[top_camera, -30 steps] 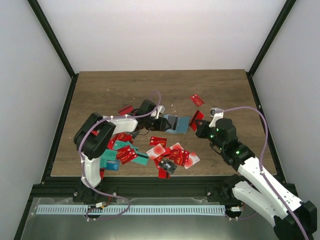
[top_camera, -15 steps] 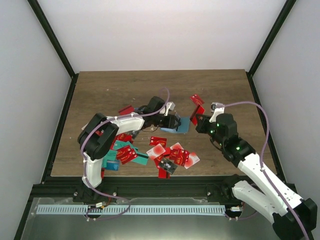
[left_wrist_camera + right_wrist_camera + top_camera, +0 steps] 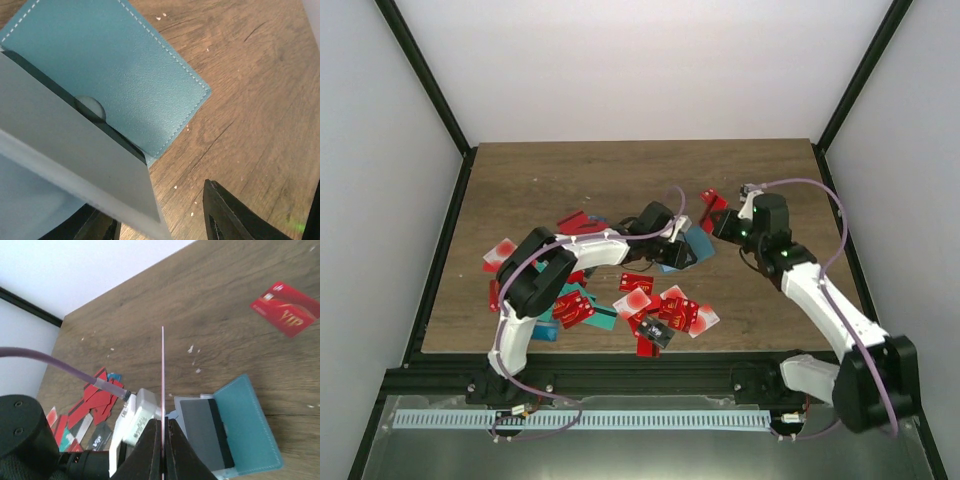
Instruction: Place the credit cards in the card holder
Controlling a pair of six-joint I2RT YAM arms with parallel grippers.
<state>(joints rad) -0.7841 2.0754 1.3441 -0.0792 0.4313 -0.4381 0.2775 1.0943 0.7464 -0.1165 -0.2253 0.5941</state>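
- Right wrist: The right pincer [image 3: 162, 440] is clamped tight on a red card [image 3: 162, 365], seen edge-on and standing upright above the wooden surface [image 3: 240, 300]. Just beside it the teal holder [image 3: 252, 425] lies open, with a grey panel [image 3: 197, 432] bearing a dark strip on its inner side. A lone VIP card [image 3: 285, 307] lies flat beyond the holder, towards the far edge. Loose cards [image 3: 95, 405], mostly red, are heaped on the opposite side of the pincer.
- Left wrist: The left pincer [image 3: 165, 225] stands partly open at the holder's stitched teal cover. One dark finger [image 3: 225, 215] hangs clear of the holder with bare wood between them. The other is tucked beneath the grey panel. Nothing is pinched between the two.
- Top: Both arms meet a little right of the surface's middle, where the holder lies between the two pincers. The left pincer is at its left side. The right pincer holds the red card at its far right side, close to the VIP card. The cards are strewn along the near edge, from the near-left corner to the middle, with a few red ones close to the left edge.
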